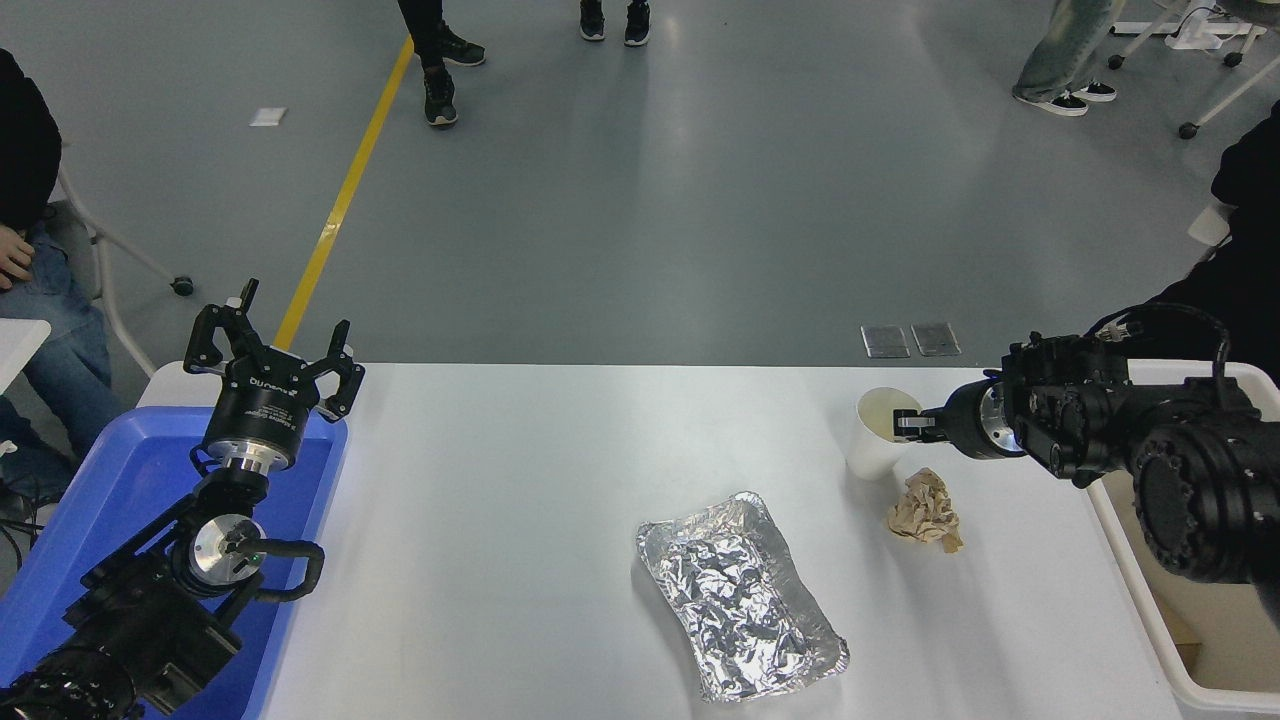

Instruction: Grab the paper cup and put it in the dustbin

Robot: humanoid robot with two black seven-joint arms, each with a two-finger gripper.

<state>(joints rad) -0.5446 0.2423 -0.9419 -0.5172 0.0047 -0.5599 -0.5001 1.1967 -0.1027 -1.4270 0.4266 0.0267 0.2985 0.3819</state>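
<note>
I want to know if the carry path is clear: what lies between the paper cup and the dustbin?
In the head view, the right gripper and its arm span that stretch, fingertips at the paper cup rim. A crumpled paper ball lies just nearer the camera; dustbin.

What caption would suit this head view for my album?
Right gripper reaches the paper cup's rim, dustbin waiting at the table's right edge.

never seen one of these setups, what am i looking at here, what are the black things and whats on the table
One camera high on a robot looks down over a white table. The black things are its two arms. The left gripper is parked, jaws open, over a blue tub. The right gripper reaches in at the rim of a paper cup; whether it grips is unclear. Also there: a crumpled paper ball, a foil tray and an off-white dustbin at the right edge.
</note>
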